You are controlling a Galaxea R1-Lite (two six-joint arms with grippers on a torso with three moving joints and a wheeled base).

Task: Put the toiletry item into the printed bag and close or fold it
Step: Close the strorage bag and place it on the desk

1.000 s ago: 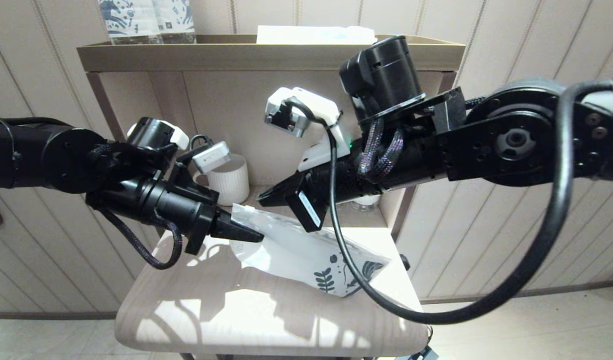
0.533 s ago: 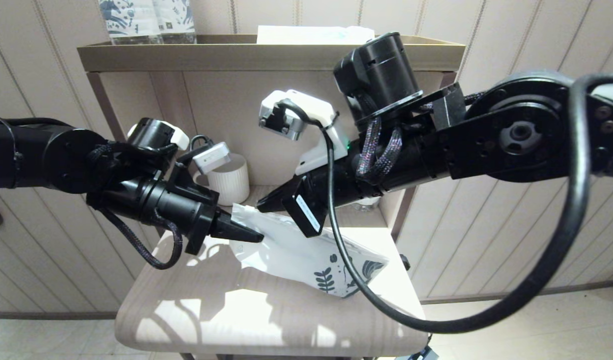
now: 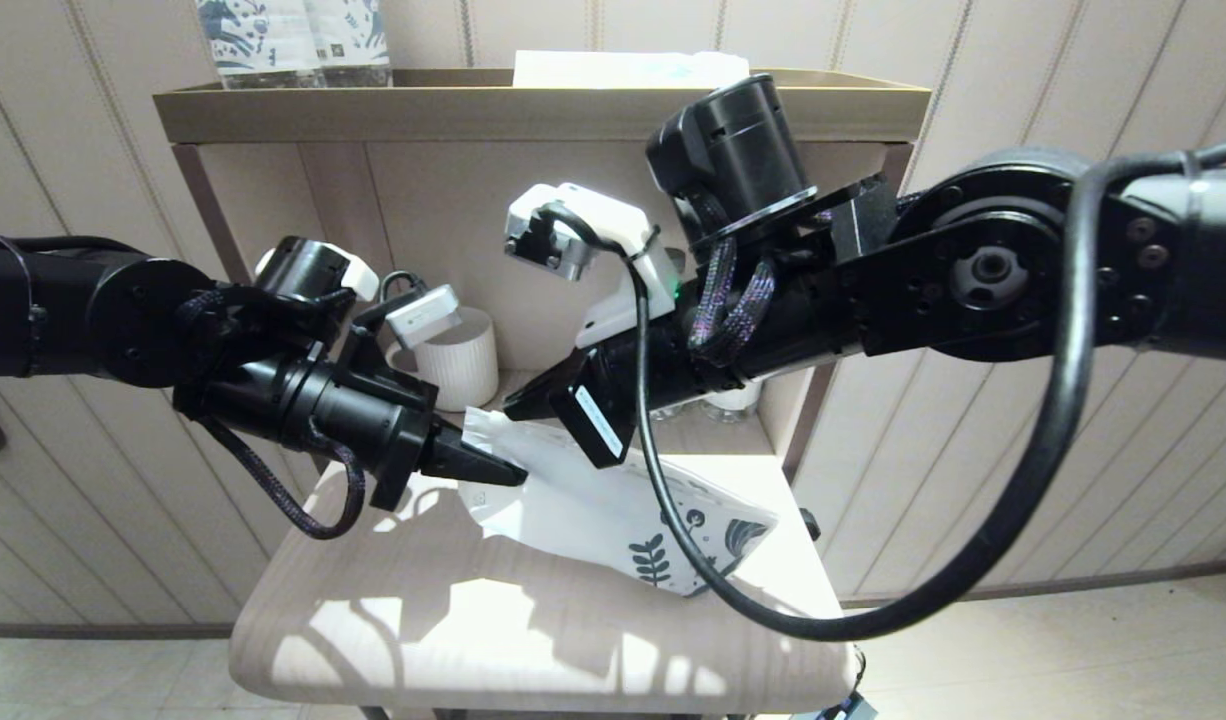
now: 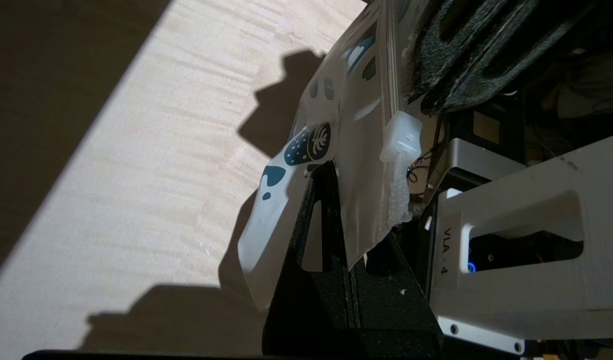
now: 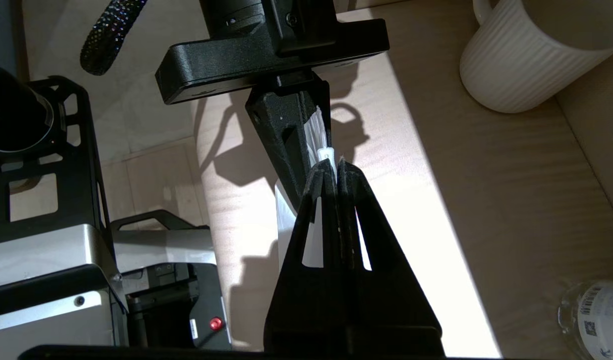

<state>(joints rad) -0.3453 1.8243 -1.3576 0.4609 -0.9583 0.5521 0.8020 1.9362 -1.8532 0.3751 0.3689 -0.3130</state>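
The printed bag (image 3: 593, 500) is a white pouch with teal leaf print. Its printed end rests on the small table (image 3: 423, 620) and its plain end is lifted. My left gripper (image 3: 513, 474) is shut on that raised corner; the left wrist view shows the pouch (image 4: 359, 150) pinched in the left gripper (image 4: 331, 172). My right gripper (image 3: 513, 408) is shut on the pouch's top edge just above, at the white zip slider (image 4: 401, 140). In the right wrist view the slider (image 5: 325, 152) peeks out beyond the right gripper (image 5: 335, 167). The toiletry item is hidden.
A ribbed white mug (image 3: 463, 360) stands at the back of the table, behind my left gripper. A clear bottle (image 5: 596, 310) stands at the back right. A shelf (image 3: 533, 105) overhead carries blue-patterned packs (image 3: 293, 40).
My right arm has slid left along the pouch's top edge, closer to the left gripper. The left gripper and the pouch have stayed put.
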